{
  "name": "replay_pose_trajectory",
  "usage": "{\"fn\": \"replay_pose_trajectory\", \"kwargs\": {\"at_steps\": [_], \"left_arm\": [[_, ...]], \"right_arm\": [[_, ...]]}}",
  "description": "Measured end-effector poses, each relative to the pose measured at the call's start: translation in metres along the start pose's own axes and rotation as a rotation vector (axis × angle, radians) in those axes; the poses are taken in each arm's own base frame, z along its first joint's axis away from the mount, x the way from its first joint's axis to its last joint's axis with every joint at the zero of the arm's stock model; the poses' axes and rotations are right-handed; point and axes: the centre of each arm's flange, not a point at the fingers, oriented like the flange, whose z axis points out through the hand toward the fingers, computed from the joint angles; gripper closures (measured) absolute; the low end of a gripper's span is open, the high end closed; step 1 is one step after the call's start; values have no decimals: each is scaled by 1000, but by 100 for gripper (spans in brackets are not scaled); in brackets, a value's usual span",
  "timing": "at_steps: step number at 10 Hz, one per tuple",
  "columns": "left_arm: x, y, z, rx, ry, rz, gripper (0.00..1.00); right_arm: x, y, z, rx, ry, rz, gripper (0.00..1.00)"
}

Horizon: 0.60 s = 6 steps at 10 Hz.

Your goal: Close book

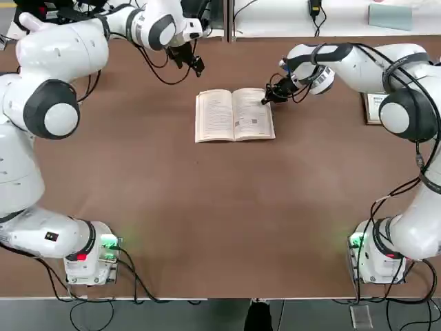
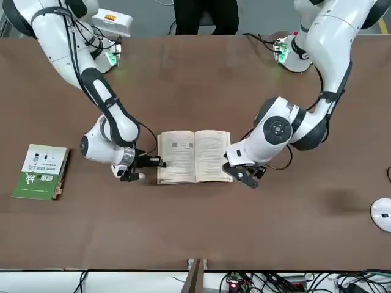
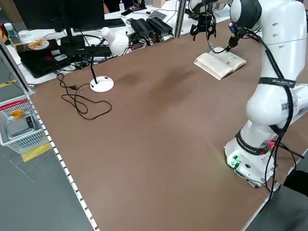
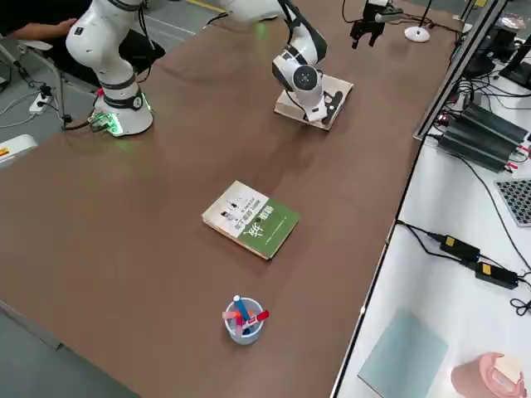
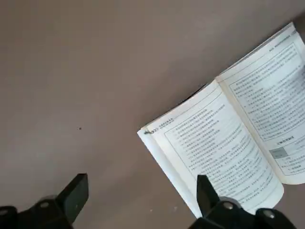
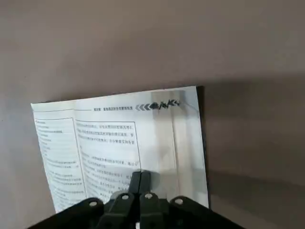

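The book (image 1: 235,115) lies open and flat on the brown table, white text pages up, also seen in the front view (image 2: 194,156). My right gripper (image 1: 265,101) is shut, with nothing between its fingers. Its tips sit low over the outer far part of the right-hand page (image 6: 157,143), and I cannot tell whether they touch it. My left gripper (image 1: 196,66) hangs open above the table just beyond the book's far left corner. In the left wrist view its fingers (image 5: 76,193) stand wide apart, with the book (image 5: 228,143) off to one side.
A green-and-white book (image 2: 41,171) lies on the robot's right side of the table (image 1: 207,221). A cup of pens (image 4: 243,319) stands near that side's edge. A white lamp base (image 3: 102,84) with a cable sits at the table's far left.
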Motion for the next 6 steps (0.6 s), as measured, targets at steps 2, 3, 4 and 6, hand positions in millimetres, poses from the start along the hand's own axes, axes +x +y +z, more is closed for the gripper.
{"fn": "replay_pose_trajectory", "kwargs": {"at_steps": [2, 3, 4, 6], "left_arm": [[1, 7, 9, -4, -2, 9, 0], [1, 10, 13, -6, -1, 14, 0], [2, 12, 16, -8, -2, 18, 0], [2, 16, 17, -9, -2, 23, 0]], "right_arm": [[-1, 3, 5, -7, 1, -5, 98], [-2, 4, 7, -9, -1, -11, 98], [-3, 5, 9, -11, -3, -15, 98], [-5, 8, 11, -15, -8, -24, 98]]}}
